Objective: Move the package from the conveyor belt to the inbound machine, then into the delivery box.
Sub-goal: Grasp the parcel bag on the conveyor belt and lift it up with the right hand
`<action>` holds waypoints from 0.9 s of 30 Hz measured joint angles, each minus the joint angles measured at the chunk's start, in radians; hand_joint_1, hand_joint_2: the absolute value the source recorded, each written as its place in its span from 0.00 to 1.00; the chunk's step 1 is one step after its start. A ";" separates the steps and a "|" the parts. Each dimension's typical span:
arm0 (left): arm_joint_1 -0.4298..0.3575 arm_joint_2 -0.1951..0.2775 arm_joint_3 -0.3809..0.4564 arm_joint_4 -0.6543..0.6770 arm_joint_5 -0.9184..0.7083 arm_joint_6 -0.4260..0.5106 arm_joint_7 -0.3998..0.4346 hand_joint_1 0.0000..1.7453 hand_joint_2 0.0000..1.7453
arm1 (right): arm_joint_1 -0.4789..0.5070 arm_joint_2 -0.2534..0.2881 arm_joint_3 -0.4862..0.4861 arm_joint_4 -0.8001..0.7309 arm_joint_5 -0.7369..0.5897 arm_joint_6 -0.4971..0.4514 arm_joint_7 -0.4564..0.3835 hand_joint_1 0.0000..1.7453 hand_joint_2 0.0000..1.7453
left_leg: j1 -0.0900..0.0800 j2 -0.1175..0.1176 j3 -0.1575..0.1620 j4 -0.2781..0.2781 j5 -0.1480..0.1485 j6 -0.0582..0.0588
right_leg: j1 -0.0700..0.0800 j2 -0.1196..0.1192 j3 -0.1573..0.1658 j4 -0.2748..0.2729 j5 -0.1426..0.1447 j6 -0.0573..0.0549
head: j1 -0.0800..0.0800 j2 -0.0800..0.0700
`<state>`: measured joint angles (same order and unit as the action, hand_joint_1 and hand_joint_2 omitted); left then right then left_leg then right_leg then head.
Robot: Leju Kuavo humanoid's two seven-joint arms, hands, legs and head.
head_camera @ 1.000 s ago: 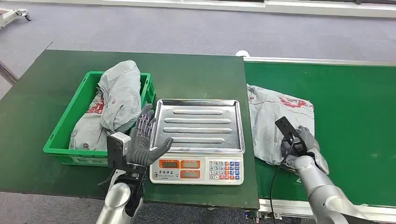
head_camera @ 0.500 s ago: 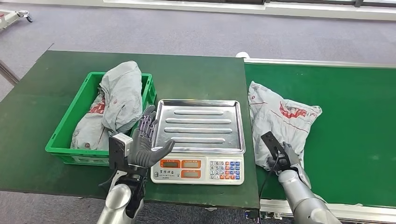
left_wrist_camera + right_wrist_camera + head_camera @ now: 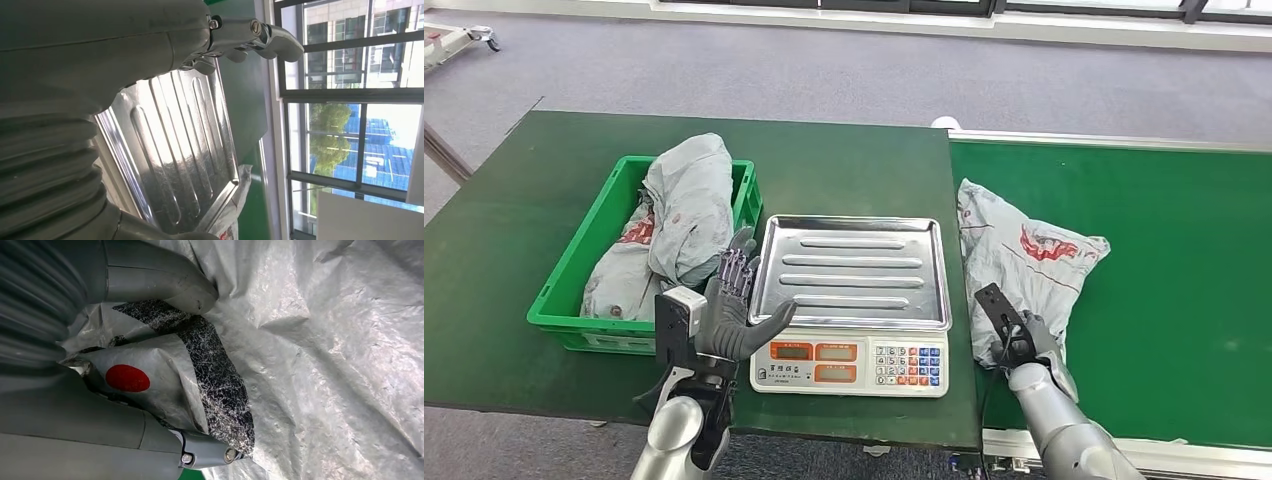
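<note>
- Head view: a dark green tabletop (image 3: 844,160) stood on a grey carpeted floor (image 3: 824,70), with the green conveyor belt (image 3: 1184,240) butting against its right side; a pale rail ran along the belt's far edge.
- The inbound machine (image 3: 854,300), a scale with a bare steel tray and a keypad front, sat near the tabletop's front edge. Just to its left was the green delivery box (image 3: 574,270), holding grey bags (image 3: 684,205) that rose above its rim.
- The package (image 3: 1024,250), a crumpled grey bag with red print, lay on the belt just beside the tabletop's edge and the scale.
- The right hand (image 3: 1024,335) rested on the package's near end; the wrist camera hid its fingers here.
- The left hand (image 3: 734,300) was raised between box and scale, released, fingers apart, holding nothing.
- Bare tabletop lay beyond the scale and left of the box; bare belt stretched right of the package.
- Left wrist view: the left hand's thumb (image 3: 260,37) stood over the ribbed tray (image 3: 175,150), apart from it; windows lay beyond, and the package's corner (image 3: 232,220) showed past the tray's rim.
- Right wrist view: the right hand's thumb (image 3: 160,282) and a finger (image 3: 205,452) pinched a fold of the package (image 3: 325,365) bearing a red dot and a dark band. Foil-like wrinkles hid whatever lay beneath.
</note>
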<state>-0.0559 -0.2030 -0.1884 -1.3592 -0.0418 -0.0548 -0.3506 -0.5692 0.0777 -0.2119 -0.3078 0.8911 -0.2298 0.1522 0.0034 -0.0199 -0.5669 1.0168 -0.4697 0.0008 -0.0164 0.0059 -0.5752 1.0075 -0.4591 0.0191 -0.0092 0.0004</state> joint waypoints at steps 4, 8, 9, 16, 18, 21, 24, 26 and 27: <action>0.011 0.000 0.000 -0.018 -0.012 0.001 0.011 0.00 1.00 | 0.008 0.003 -0.007 0.000 -0.009 -0.049 -0.011 1.00 1.00 | 0.000 -0.003 0.002 0.000 0.000 0.001 | 0.000 -0.003 0.004 -0.002 -0.001 0.000 | 0.000 0.000; 0.016 -0.001 0.000 -0.026 -0.017 0.001 0.016 0.00 1.00 | 0.008 0.003 -0.025 0.000 -0.025 -0.068 -0.041 1.00 1.00 | 0.000 -0.002 0.004 0.000 -0.001 0.002 | 0.000 -0.003 0.007 -0.005 0.000 0.001 | 0.000 0.000; 0.016 -0.001 0.000 -0.026 -0.019 0.001 0.016 0.00 1.00 | 0.008 0.003 -0.026 0.000 -0.025 -0.071 -0.043 1.00 1.00 | 0.000 -0.002 0.004 0.000 -0.001 0.002 | 0.000 -0.003 0.007 -0.005 0.000 0.001 | 0.000 0.000; 0.017 -0.001 0.000 -0.029 -0.023 0.000 0.018 0.00 1.00 | 0.008 0.005 -0.045 0.000 -0.032 -0.086 -0.054 1.00 1.00 | 0.001 -0.002 0.005 0.000 -0.003 0.003 | 0.001 -0.002 0.009 -0.006 0.000 0.001 | 0.000 0.000; 0.018 -0.001 0.000 -0.029 -0.023 0.000 0.018 0.00 1.00 | 0.008 0.005 -0.046 0.000 -0.032 -0.087 -0.054 1.00 1.00 | 0.001 -0.002 0.005 0.000 -0.003 0.003 | 0.001 -0.002 0.009 -0.007 0.000 0.001 | 0.000 0.000; 0.018 -0.001 0.000 -0.030 -0.023 0.000 0.018 0.00 1.00 | 0.008 0.005 -0.048 0.000 -0.032 -0.088 -0.054 1.00 1.00 | 0.001 -0.002 0.005 0.000 -0.003 0.003 | 0.001 -0.002 0.009 -0.007 0.000 0.001 | 0.000 0.000; 0.019 -0.001 0.000 -0.030 -0.023 0.000 0.018 0.00 1.00 | 0.011 0.005 -0.051 0.000 -0.032 -0.088 -0.054 1.00 1.00 | 0.001 -0.002 0.005 0.000 -0.003 0.003 | 0.001 -0.002 0.010 -0.007 0.000 0.001 | 0.000 0.000; 0.019 -0.001 0.000 -0.030 -0.023 0.000 0.018 0.00 1.00 | 0.012 0.005 -0.052 0.000 -0.033 -0.088 -0.055 1.00 1.00 | 0.002 -0.002 0.005 0.000 -0.003 0.003 | 0.002 -0.002 0.010 -0.007 0.000 0.001 | 0.000 0.000; 0.019 -0.001 0.000 -0.030 -0.023 0.000 0.018 0.00 1.00 | 0.012 0.005 -0.052 0.000 -0.034 -0.090 -0.056 1.00 1.00 | 0.002 -0.002 0.005 0.000 -0.004 0.003 | 0.002 -0.002 0.010 -0.007 0.000 0.001 | 0.000 0.000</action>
<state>-0.0369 -0.2041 -0.1884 -1.3890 -0.0649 -0.0549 -0.3326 -0.5572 0.0824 -0.2640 -0.3079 0.8569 -0.3195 0.0962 0.0050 -0.0220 -0.5618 1.0168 -0.4732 0.0037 -0.0147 0.0035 -0.5656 1.0004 -0.4594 0.0203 -0.0092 0.0004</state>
